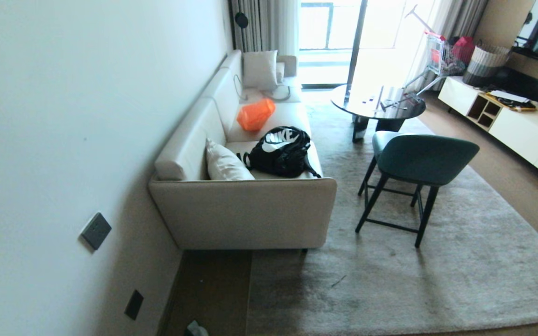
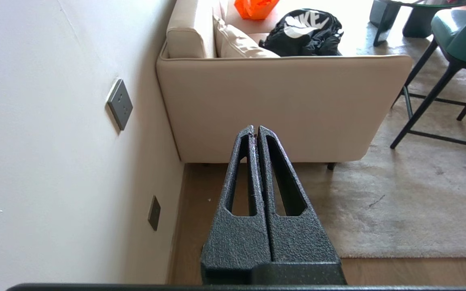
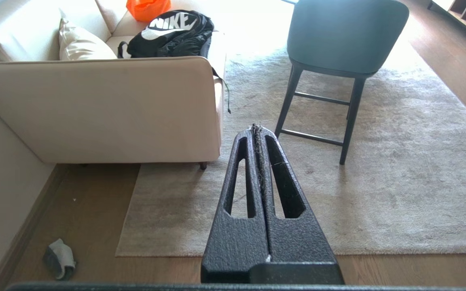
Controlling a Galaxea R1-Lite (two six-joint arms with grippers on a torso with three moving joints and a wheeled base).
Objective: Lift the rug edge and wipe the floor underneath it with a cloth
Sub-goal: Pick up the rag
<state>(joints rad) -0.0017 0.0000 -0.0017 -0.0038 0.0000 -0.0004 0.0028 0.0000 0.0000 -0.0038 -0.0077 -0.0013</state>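
Note:
The rug edge (image 3: 233,254) runs straight along the floor (image 3: 91,202), ending in a square corner (image 3: 120,251) near the sofa. A crumpled grey-blue cloth (image 3: 60,258) lies on the wood by the wall, left of that corner; it also shows at the bottom of the head view as the cloth (image 1: 197,329). My right gripper (image 3: 258,128) hangs above the rug, shut, with only lint between its fingers. My left gripper (image 2: 256,128) is shut and empty, above the strip of floor (image 2: 200,226) between wall and rug edge (image 2: 399,255). Neither arm is in the head view.
A beige sofa (image 1: 250,214) stands against the left wall with a black backpack (image 1: 282,151) and an orange bag (image 1: 256,114) on it. A green chair (image 1: 414,163) stands on the rug, with a round dark table (image 1: 376,102) behind it. A white cabinet (image 1: 521,126) lines the right side.

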